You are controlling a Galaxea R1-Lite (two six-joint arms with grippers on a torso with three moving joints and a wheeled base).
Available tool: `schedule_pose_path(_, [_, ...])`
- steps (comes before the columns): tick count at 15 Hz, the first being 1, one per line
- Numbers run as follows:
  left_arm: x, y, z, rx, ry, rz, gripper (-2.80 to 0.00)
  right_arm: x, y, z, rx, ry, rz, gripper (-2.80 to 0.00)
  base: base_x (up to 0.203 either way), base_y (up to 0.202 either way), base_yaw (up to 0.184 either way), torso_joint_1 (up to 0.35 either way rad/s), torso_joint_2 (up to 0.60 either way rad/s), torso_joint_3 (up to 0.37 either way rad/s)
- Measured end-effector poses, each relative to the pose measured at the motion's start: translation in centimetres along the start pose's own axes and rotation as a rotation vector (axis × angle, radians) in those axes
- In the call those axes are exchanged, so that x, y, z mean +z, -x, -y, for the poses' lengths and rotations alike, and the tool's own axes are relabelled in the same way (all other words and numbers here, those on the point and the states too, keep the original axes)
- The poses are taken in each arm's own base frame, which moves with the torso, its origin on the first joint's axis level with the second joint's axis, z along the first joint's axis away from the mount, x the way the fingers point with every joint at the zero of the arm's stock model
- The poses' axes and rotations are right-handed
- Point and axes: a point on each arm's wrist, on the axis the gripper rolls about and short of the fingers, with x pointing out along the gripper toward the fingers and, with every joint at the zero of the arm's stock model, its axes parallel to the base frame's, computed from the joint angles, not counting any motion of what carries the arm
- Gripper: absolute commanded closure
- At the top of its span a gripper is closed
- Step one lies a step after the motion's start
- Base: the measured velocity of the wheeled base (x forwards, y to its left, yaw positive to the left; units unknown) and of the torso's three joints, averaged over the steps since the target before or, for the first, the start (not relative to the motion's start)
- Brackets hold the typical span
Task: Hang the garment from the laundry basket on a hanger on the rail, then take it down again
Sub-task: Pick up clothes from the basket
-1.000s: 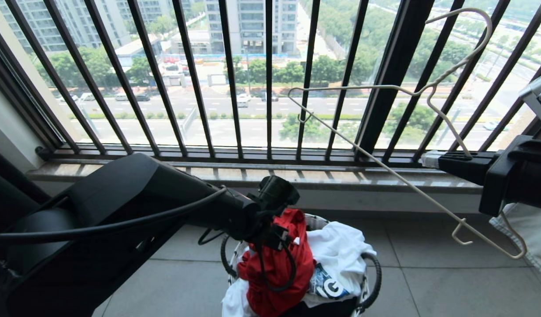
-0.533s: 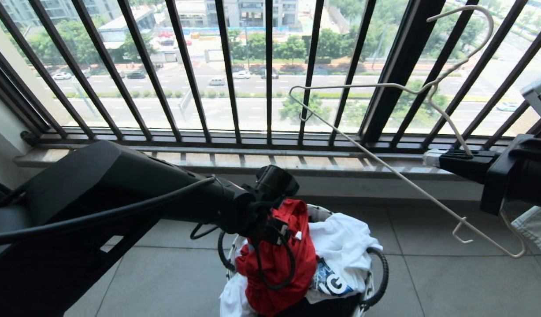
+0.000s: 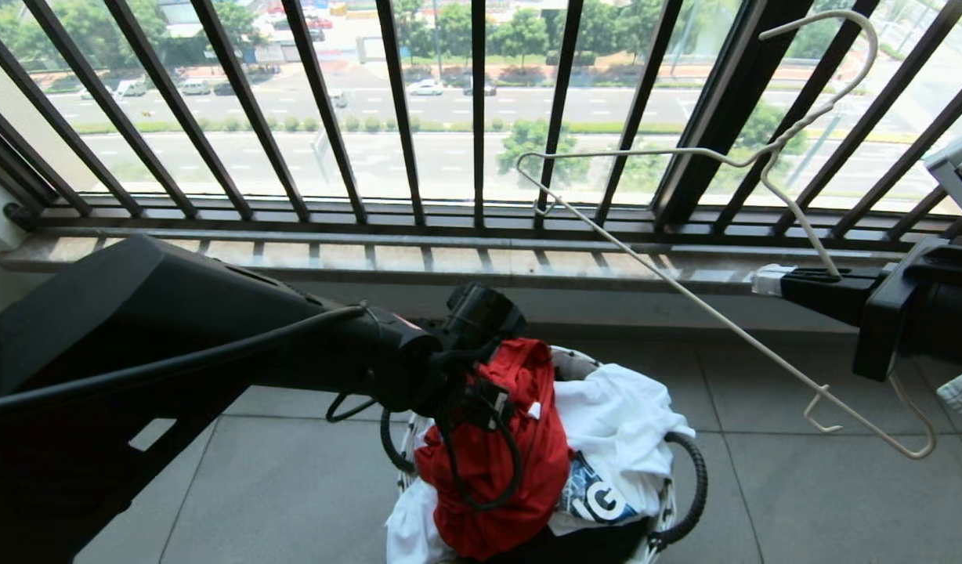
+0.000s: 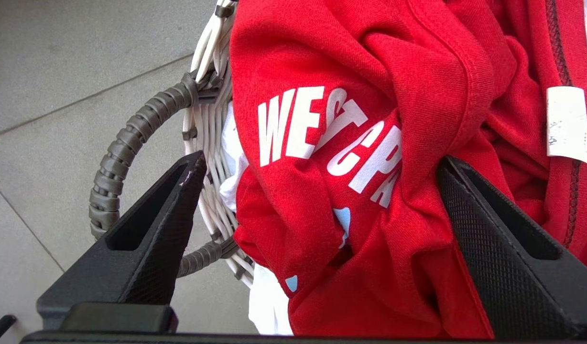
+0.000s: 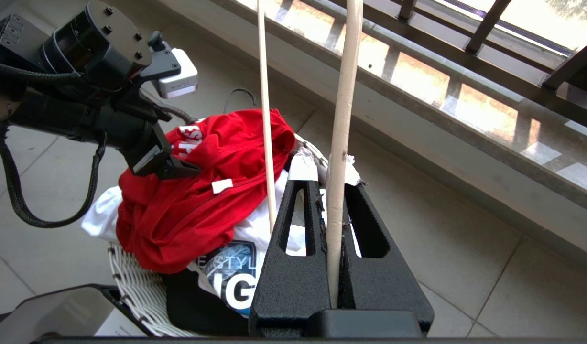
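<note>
Right gripper (image 5: 332,191) seen clamped on a pale rod of the white wire hanger (image 5: 340,119). Beyond it, red garment (image 5: 202,200) heaped on a white printed T-shirt (image 5: 236,277) in the laundry basket (image 5: 135,282). Left gripper (image 5: 179,169) poised at the red cloth.

A laundry basket (image 3: 688,501) sits on the floor (image 3: 293,486), in front of a window sill (image 3: 481,262) and a barred window railing (image 3: 403,117) behind it. In the basket, a T-shirt (image 3: 520,462) is heaped on top at the left, with a second shirt (image 3: 614,439) beside it on the right. The left gripper (image 4: 317,200) is directly over the heap, one finger over the T-shirt and the other outside the basket's rim. To the right, well apart from the basket, the right gripper (image 5: 329,191) holds a wire hanger (image 3: 685,301) in the air in front of the railing, tilted, hook uppermost.
</note>
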Motion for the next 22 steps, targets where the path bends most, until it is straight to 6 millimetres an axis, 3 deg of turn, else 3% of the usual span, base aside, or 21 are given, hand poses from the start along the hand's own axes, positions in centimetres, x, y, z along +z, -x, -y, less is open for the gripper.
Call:
schedule_pose_path(6, [0.3,1.7,0.2,-0.022,0.024,0.029,-2.8,0.0,0.0,0.0,0.0,0.0,0.0,0.0,0.0,0.0,0.0,0.001,0.0,-0.004])
schedule_pose_path(11, [0.3,0.7,0.6,-0.017,0.029,0.054,-2.8,0.0,0.0,0.0,0.001,0.0,0.0,0.0,0.0,0.0,0.0,0.0,0.0,0.0])
schedule_pose_path(12, [0.2,0.4,0.7,-0.016,0.028,0.054,0.0,0.0,0.0,0.0,0.0,0.001,0.0,0.0,0.0,0.0,0.0,0.0,0.0,0.0])
schedule_pose_path(22, [0.1,0.6,0.4,0.052,0.027,0.061,0.0,0.0,0.0,0.0,0.0,0.0,0.0,0.0,0.0,0.0,0.0,0.0,0.0,0.0])
